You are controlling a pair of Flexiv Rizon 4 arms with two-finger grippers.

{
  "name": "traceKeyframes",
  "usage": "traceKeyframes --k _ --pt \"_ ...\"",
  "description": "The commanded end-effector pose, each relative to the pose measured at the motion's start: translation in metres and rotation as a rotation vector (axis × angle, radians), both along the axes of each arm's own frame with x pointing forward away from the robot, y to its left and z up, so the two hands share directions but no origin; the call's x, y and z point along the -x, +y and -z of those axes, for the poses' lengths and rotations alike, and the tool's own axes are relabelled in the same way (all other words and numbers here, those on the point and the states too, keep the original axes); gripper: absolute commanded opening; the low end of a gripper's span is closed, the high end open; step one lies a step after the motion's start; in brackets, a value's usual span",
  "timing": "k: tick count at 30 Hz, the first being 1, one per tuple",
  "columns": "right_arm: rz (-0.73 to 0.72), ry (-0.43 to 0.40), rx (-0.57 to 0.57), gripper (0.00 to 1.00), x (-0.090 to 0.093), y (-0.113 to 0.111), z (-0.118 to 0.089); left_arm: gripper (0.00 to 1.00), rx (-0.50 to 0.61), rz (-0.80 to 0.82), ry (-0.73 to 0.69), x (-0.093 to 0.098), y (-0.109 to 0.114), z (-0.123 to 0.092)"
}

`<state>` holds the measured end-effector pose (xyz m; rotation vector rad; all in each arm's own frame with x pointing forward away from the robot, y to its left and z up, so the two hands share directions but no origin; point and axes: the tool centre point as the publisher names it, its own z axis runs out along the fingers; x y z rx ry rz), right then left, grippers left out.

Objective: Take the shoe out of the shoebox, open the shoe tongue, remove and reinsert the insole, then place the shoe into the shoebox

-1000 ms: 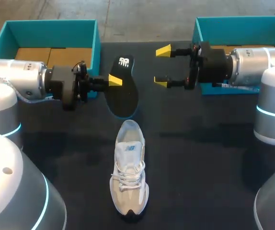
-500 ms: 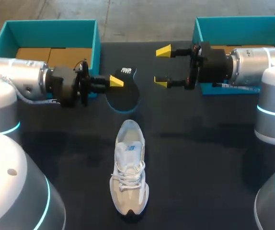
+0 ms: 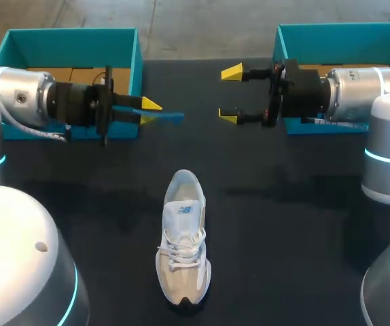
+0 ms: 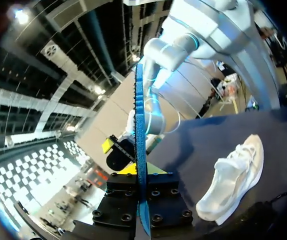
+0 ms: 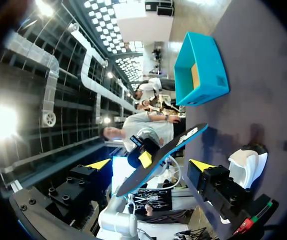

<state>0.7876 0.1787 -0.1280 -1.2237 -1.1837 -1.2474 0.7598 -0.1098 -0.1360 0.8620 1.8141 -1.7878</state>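
With the insole (image 3: 169, 117) out of the shoe (image 3: 183, 244), which lies on the tabletop (image 3: 304, 224), we pinch the insole edge-on in the left gripper (image 3: 147, 112), the right gripper (image 3: 230, 94) spread and empty; reinsertion next likely calls for levelling it and feeding it toe-first into the shoe's opening.

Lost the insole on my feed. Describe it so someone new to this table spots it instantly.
On the black table, find the teal cardboard box at far left; the left end effector juts out beside it. Between its yellow tips is the thin, blue-edged black insole, held in the air edge-on, unlike the white sneaker standing on the table.
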Motion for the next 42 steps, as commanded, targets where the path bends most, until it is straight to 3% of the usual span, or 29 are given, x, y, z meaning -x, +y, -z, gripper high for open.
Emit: traceKeyframes --k 1,16,25,34,42 --pt "0.003 0.001 0.001 1.00 0.001 0.001 0.000 0.00 -0.001 -0.009 0.113 0.003 0.013 -0.010" --pt "0.003 0.001 0.001 1.00 0.001 0.001 0.000 0.00 -0.096 0.030 0.617 0.004 0.028 -0.014" --pt "0.003 0.001 0.001 1.00 0.001 0.001 0.000 0.00 -0.088 0.071 0.928 0.004 0.032 -0.005" --pt "0.003 0.001 0.001 1.00 0.001 0.001 0.000 0.00 -0.031 0.178 1.333 -0.002 0.032 0.002" --pt "0.003 0.001 0.001 1.00 0.001 0.001 0.000 0.00 -0.031 0.178 1.333 -0.002 0.032 0.002"
